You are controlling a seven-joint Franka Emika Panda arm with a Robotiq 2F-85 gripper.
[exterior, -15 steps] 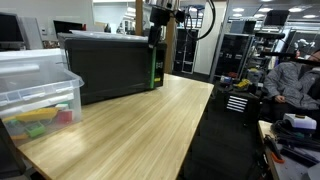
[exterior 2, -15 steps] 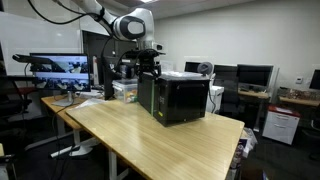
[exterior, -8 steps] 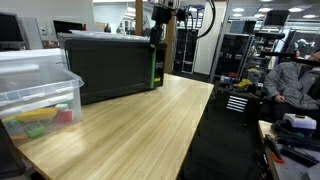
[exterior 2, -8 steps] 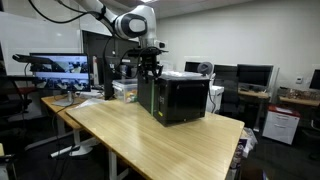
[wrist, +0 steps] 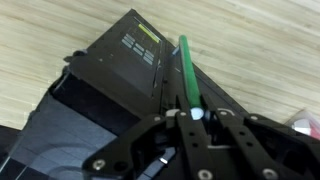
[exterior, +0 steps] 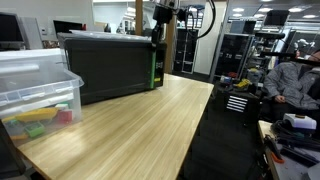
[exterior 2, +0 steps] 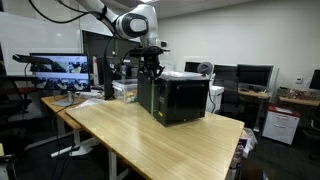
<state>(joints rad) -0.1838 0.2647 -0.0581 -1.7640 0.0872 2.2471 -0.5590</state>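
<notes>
A black box-shaped appliance (exterior: 110, 65) (exterior 2: 180, 100) stands on the wooden table (exterior: 140, 135). A green vertical handle (exterior: 155, 72) runs down its front corner. My gripper (exterior: 157, 38) (exterior 2: 150, 68) hangs over that top corner from above. In the wrist view the green handle (wrist: 186, 65) runs straight between the two black fingers, and my gripper (wrist: 193, 115) is shut on its near end. The appliance front with a small label panel (wrist: 140, 48) lies below.
A clear plastic bin (exterior: 35, 90) with coloured items sits at the table's near corner. Seen from the other side, the same bin (exterior 2: 125, 90) stands behind the appliance. Monitors (exterior 2: 60, 68) line a side desk. A seated person (exterior: 295, 80) is beyond the table edge.
The fingers have drawn together around the green handle. The arm itself has hardly moved, and the appliance looks unchanged.
</notes>
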